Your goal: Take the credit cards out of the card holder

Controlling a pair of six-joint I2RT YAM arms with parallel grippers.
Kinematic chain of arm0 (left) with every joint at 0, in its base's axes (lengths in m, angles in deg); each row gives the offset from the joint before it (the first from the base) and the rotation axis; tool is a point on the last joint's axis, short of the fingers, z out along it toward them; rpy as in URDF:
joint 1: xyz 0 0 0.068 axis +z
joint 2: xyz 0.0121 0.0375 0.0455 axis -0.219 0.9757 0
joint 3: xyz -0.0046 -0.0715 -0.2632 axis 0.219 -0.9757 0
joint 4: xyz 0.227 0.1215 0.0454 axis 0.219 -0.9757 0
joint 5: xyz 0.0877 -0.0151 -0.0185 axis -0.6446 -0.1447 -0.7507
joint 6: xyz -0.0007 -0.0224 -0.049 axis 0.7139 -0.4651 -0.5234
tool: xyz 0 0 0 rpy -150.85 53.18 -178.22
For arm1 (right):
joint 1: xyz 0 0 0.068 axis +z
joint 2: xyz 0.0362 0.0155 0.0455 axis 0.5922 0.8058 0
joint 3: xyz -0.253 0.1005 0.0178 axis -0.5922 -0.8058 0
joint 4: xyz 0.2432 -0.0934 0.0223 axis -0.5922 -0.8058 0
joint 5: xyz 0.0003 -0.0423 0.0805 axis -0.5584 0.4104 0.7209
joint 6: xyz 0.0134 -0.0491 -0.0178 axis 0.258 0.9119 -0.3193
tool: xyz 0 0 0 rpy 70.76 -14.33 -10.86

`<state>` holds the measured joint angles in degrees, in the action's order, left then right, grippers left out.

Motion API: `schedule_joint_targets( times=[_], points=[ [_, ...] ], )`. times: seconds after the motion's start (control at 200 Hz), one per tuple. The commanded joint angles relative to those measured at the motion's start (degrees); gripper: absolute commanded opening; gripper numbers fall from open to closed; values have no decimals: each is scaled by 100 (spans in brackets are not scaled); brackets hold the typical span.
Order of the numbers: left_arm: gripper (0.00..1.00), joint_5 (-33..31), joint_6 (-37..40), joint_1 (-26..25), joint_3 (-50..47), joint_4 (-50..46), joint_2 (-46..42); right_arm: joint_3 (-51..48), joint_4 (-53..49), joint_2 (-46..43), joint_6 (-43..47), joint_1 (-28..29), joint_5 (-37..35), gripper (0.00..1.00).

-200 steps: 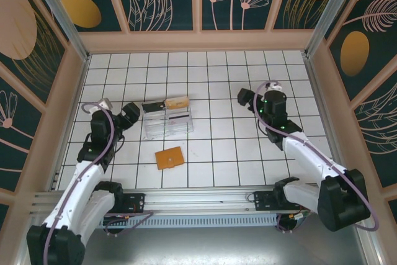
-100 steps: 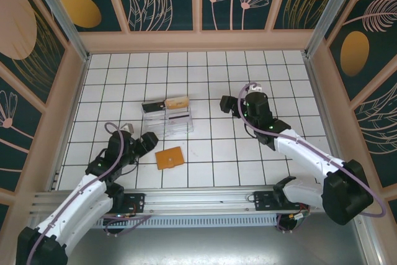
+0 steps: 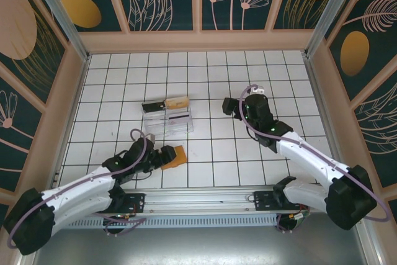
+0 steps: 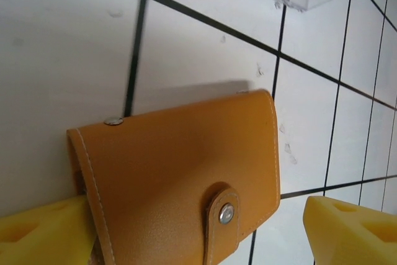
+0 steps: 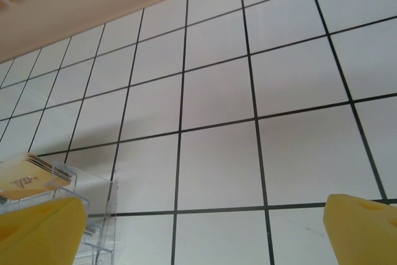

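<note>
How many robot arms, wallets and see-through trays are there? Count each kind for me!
Arms: 2, the left arm and the right arm
Wallets: 1, the orange wallet
Trays: 1, the clear tray
Total: 4
</note>
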<state>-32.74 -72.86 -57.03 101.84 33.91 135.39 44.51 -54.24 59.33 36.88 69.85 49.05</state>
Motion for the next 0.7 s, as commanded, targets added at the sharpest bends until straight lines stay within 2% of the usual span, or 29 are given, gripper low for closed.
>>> schedule_joint_targets(
  times=[0.0, 0.35, 0.475, 0.696],
  points=[
    [86, -16, -411, -360, 59, 788, 425, 121, -173, -281, 2, 55, -252, 99],
    [88, -127, -451, -1370, 1490, 2504, 2698, 61, -650, -508, -24, 32, -569, 99],
    [87, -293, -305, -1475, 2128, 2158, 3227, -1, -803, -655, -80, 26, -441, 99],
    [94, -1320, 48, -1473, 2506, 889, 2739, -479, -935, -712, -552, 131, 263, 99]
  ],
)
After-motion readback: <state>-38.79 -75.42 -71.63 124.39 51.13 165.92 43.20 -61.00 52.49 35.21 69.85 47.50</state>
